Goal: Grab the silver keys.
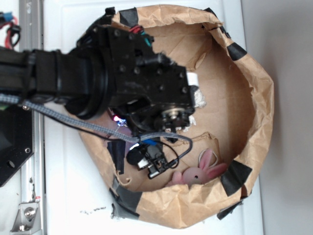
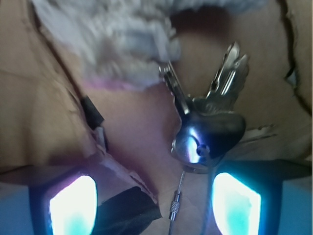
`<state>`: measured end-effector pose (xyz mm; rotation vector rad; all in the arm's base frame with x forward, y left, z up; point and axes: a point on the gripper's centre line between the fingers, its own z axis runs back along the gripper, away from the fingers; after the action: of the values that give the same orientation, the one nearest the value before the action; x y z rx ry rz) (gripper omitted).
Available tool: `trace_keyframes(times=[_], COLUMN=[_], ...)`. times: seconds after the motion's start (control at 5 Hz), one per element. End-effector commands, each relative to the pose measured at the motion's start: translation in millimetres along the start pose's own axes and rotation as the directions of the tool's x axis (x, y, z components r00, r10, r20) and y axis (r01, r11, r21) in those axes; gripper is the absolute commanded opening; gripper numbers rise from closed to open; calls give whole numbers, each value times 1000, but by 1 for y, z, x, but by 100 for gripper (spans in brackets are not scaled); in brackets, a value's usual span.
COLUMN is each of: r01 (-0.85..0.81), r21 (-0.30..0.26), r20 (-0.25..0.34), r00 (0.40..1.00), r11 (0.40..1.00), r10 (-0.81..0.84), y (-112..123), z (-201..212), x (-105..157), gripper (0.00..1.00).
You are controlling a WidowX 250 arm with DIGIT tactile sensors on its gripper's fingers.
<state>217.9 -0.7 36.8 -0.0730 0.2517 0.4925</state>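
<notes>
Gleaming on creased brown cardboard (image 2: pixel 39 98), fanned silver keys (image 2: pixel 208 117).

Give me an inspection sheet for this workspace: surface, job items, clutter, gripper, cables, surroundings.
Surface: brown paper bin, rim patched with black tape, on a white table.
Job's things: keys on the bin floor, between the fingers in the wrist view, nearer the right-hand one; wire loop attached.
Clutter: pink bunny at the bin wall; white paper ball beyond the keys; black object.
Gripper: gripper open, fingers apart, not closed on the keys.
Cables: braided cable along the arm; thin black wire.
Surroundings: metal rail beside the table.
</notes>
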Motion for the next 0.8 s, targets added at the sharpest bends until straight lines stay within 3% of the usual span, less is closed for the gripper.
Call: trace_keyframes(times=[0.0, 0.6], r01=[2, 22], r21=[-20, -8], r20=[22, 15], r00=[1000, 1000], r11=[1000, 1000], r10=[-2, -21], y=[1, 5], z=[8, 15], x=[1, -1], gripper=[0, 0])
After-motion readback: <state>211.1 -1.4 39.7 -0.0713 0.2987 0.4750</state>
